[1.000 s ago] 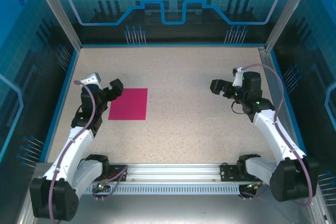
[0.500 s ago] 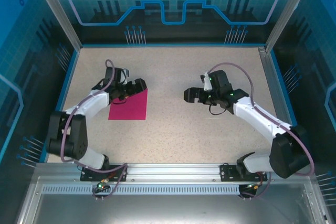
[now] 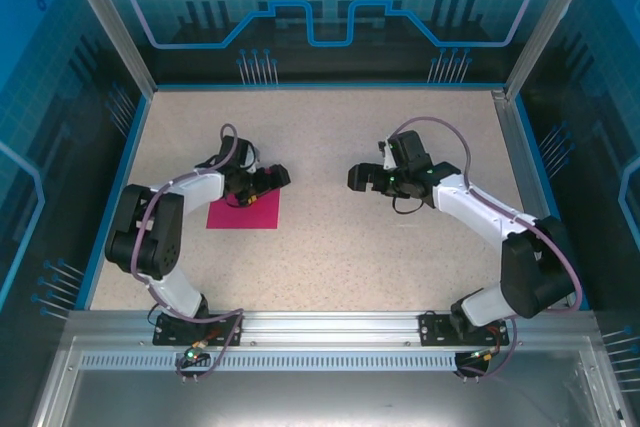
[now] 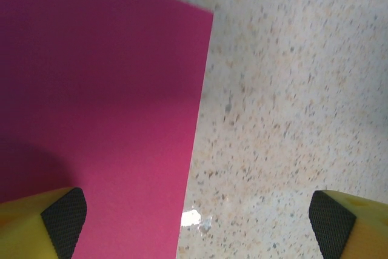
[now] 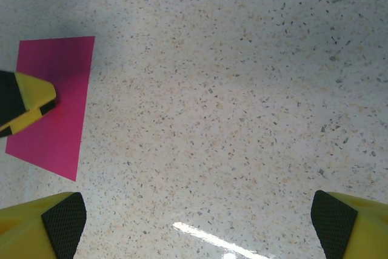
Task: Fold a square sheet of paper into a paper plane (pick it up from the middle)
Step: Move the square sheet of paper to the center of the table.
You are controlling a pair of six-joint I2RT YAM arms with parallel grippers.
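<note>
Blue-walled speckled tabletop point(image 3: 340, 247) is bearing a flat magenta sheet point(image 3: 240, 217). My left gripper point(image 3: 272, 180) and right gripper point(image 3: 358, 179) are hanging open.

We see our left gripper point(image 3: 275, 178) over the flat magenta sheet's point(image 3: 243, 215) far right corner, with the right gripper point(image 3: 360, 179) well apart to the right.

Looks bright and evenly lit from overhead; throws soft grey shadows onto the speckled table point(image 3: 340, 247); lays a dark rounded shadow over the near corner of the pink paper point(image 4: 109, 89) in the left wrist view; glints white low on the tabletop in both wrist views; reads sharp from above, slightly soft close up.
</note>
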